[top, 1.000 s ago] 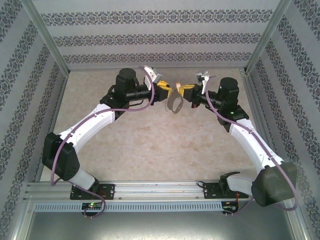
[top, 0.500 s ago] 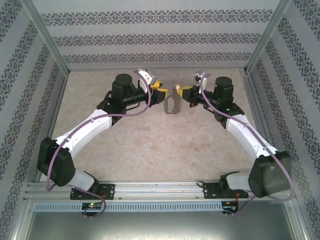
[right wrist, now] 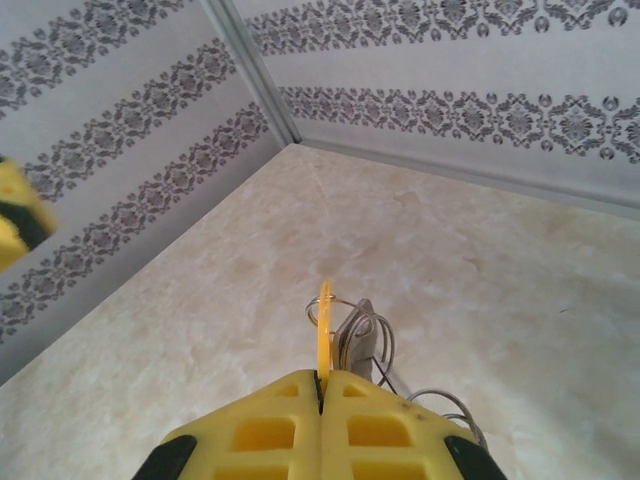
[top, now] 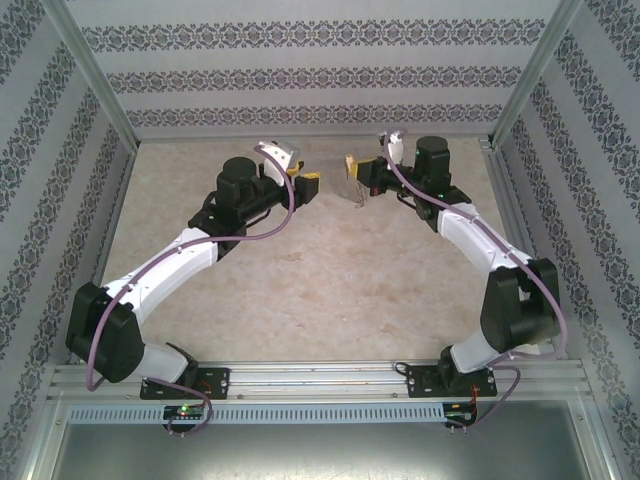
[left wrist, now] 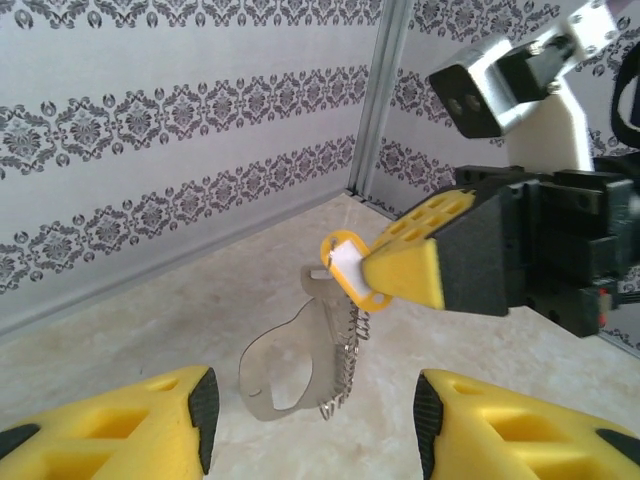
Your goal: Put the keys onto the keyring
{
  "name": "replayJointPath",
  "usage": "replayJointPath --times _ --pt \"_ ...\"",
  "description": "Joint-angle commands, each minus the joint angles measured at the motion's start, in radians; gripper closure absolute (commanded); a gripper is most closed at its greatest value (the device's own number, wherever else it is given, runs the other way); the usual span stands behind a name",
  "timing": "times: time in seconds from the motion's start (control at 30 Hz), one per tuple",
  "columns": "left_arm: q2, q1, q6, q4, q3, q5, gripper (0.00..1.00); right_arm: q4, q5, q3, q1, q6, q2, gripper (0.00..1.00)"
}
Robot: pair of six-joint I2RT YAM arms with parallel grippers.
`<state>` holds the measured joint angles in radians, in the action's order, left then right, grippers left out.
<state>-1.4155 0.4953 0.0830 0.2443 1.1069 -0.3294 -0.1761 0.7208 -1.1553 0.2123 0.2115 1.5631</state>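
beige marbled table [top: 320, 300], damask-papered walls [top: 300, 75]; right gripper [right wrist: 322, 378] clamped on key [right wrist: 324, 318]; left gripper [left wrist: 315, 402] jaws apart

Lit brightly and evenly from overhead. Casts faint soft shadows mid-frame in top view. Blurs slightly along bottom edges of wrist views; looks soft overall.
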Motion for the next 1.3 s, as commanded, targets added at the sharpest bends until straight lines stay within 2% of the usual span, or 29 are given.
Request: replayJointPath --times 0.0,0.37,1.27 --pt "-0.001 -0.018 0.022 0.062 -0.004 0.03 0.45 -0.051 -0.01 -0.083 -0.017 0.014 0.058 1.0" --pt "-0.004 -0.041 0.035 0.056 -0.006 0.024 0.44 -0.083 0.002 -0.202 -0.039 0.059 0.25 1.0" --pt "0.057 -0.042 0.1 0.042 -0.046 -0.001 0.43 -0.358 -0.119 0.157 0.161 0.23 0.293 1.0"
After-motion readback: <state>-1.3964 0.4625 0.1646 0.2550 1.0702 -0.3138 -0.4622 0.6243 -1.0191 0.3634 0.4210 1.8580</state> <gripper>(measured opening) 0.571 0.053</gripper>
